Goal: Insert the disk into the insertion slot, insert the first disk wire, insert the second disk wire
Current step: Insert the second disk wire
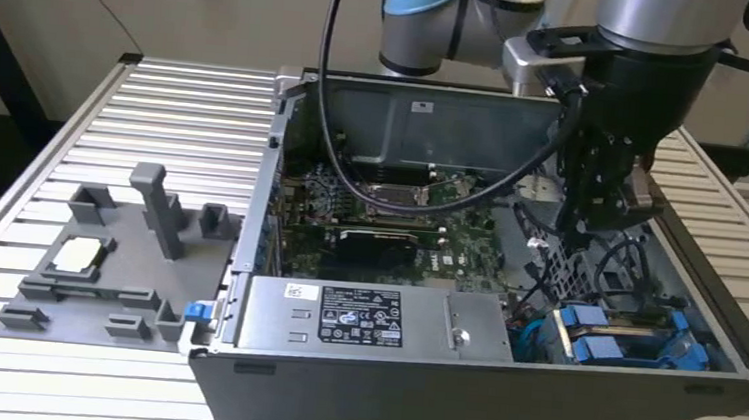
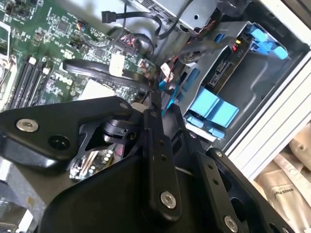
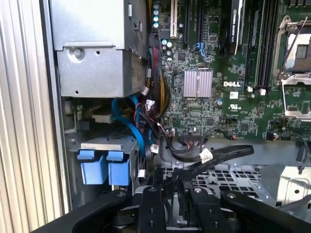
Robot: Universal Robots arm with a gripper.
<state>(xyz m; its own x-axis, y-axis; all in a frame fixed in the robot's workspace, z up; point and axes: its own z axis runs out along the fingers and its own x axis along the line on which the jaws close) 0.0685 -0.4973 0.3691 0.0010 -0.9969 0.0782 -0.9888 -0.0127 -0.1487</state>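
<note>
Gripper (image 1: 594, 227) sat low inside the open computer case (image 1: 467, 403), on the exterior view's right half, above the perforated panel (image 3: 233, 177). Fingers (image 3: 154, 204) were drawn almost together in both wrist views, with only a thin gap. They looked to be hanging over the end of a black flat disk wire (image 3: 228, 154). That wire looped out over the panel with a white tag on it, next to the motherboard (image 3: 218, 87).

Disk (image 1: 605, 344) was seated in the insertion slot (image 3: 72, 141), at the case's near corner on the exterior view's right. Its two blue end tabs sat side by side and stuck out of the cage. Gripper was near the disk but not touching it.

A blue wire (image 3: 136, 131) curved past the tabs toward the board. Power supply (image 1: 366, 320) was just beside the cage, on the exterior view's left of it. A grey fixture tray (image 1: 116, 270) lay on the slatted table (image 1: 154, 112), beside the case and well apart from the gripper.
</note>
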